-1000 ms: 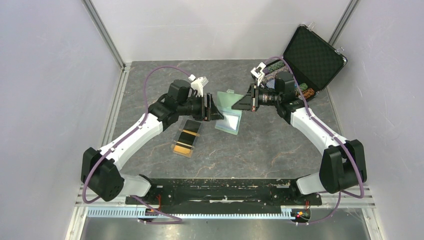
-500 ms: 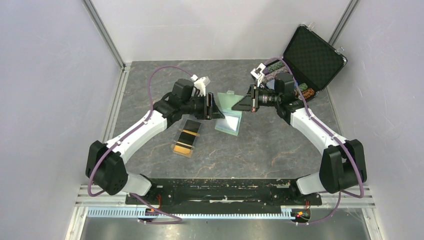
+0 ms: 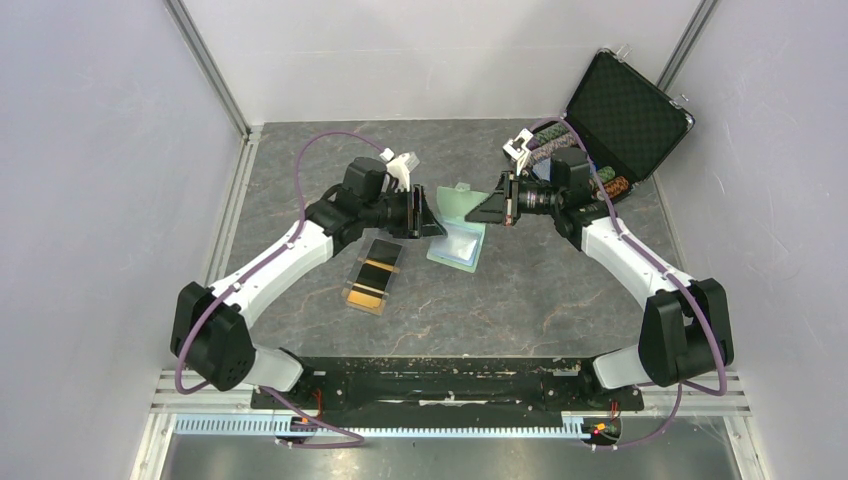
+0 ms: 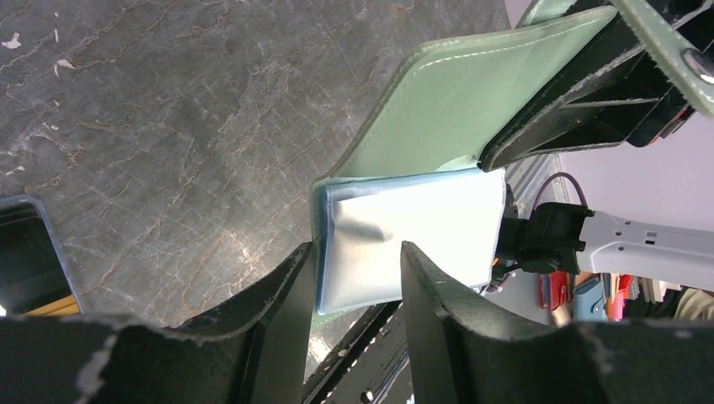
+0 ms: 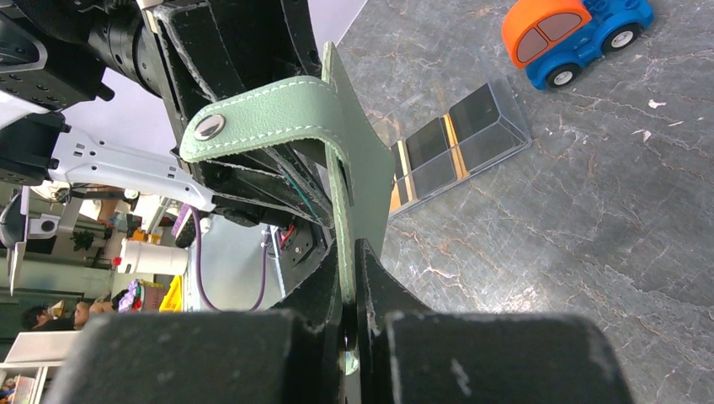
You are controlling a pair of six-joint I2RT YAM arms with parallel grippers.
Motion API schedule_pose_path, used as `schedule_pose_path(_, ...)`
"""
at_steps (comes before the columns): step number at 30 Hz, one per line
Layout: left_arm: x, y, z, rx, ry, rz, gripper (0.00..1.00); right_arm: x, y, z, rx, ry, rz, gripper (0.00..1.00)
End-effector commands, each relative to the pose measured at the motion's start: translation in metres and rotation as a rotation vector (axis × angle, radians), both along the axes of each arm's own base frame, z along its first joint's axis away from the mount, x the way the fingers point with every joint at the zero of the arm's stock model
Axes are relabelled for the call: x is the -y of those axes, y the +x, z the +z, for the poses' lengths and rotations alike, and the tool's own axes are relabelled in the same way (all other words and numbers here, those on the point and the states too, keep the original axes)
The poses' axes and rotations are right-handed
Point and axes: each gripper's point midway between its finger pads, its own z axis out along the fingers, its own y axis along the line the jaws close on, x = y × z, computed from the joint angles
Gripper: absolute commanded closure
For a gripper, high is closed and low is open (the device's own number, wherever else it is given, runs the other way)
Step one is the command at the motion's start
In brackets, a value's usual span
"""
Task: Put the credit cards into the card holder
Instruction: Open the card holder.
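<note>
Pinching the card holder (image 3: 452,243) by its flap, the right gripper (image 5: 352,252) is holding it open; the left gripper (image 4: 358,252), spread at its pale pocket, is wanting a shallow, gentle bite. The credit cards (image 3: 372,272) are lying beside the holder, untouched.

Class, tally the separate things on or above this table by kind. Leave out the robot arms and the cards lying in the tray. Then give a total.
Card holder: 1
Clear tray: 1
Toy car: 1
Black case: 1
Total: 4
</note>
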Motion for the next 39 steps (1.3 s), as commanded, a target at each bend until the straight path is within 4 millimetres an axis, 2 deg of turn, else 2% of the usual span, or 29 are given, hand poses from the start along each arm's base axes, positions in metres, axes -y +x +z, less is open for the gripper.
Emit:
schedule_pose_path(1,0.008,0.0,0.049,0.091,-0.101,-0.021,0.52,-0.003,-0.004,0.003,0.023,0.018,0.034,1.0)
schedule_pose_path(12,0.003,-0.003,0.048,0.107,-0.048,-0.041,0.49,-0.002,-0.007,-0.001,0.014,0.02,0.039,1.0)
schedule_pose_path(19,0.0,0.002,0.033,0.081,0.012,-0.034,0.47,-0.003,-0.007,0.003,0.016,0.032,0.041,1.0)
schedule_pose_path(29,0.013,-0.001,0.014,0.024,0.018,-0.075,0.48,-0.003,-0.007,0.002,0.013,0.035,0.039,1.0)
schedule_pose_path(31,0.014,-0.002,0.015,0.024,0.015,-0.08,0.51,-0.003,-0.007,0.002,0.013,0.035,0.038,1.0)
schedule_pose_path(34,0.013,-0.003,0.022,0.037,0.005,-0.082,0.63,-0.003,-0.008,0.0,0.008,0.035,0.04,1.0)
schedule_pose_path(39,0.013,-0.006,0.035,0.057,-0.018,-0.085,0.69,-0.003,-0.008,-0.003,0.001,0.032,0.04,1.0)
